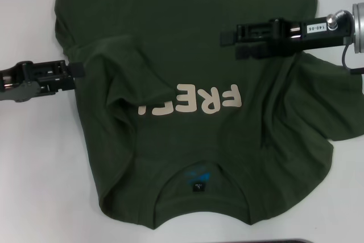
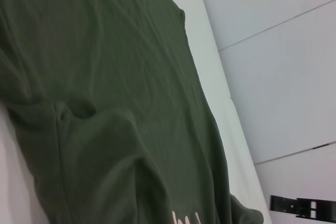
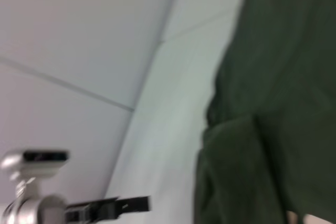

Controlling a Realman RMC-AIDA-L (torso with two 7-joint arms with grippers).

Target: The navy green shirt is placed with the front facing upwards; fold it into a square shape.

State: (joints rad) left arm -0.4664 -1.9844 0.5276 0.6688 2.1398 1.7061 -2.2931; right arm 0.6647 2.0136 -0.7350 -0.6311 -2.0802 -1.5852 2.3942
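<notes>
The navy green shirt [image 1: 193, 83] reads "FREE!"; both end effectors are spread.

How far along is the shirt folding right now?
Early stage. The left sleeve of the navy green shirt is already folded in over the chest, covering part of the FREE! lettering. The left hand sits at that edge; the right hand is above the right side. The right sleeve is still spread out.

There is one shirt [image 1: 187, 61]. It has one word [image 1: 190, 102] on it and one small label [image 1: 198, 186]. There are two grippers, one left [image 1: 77, 70] and one right [image 1: 227, 37]. There is one table [image 1: 34, 186].
</notes>
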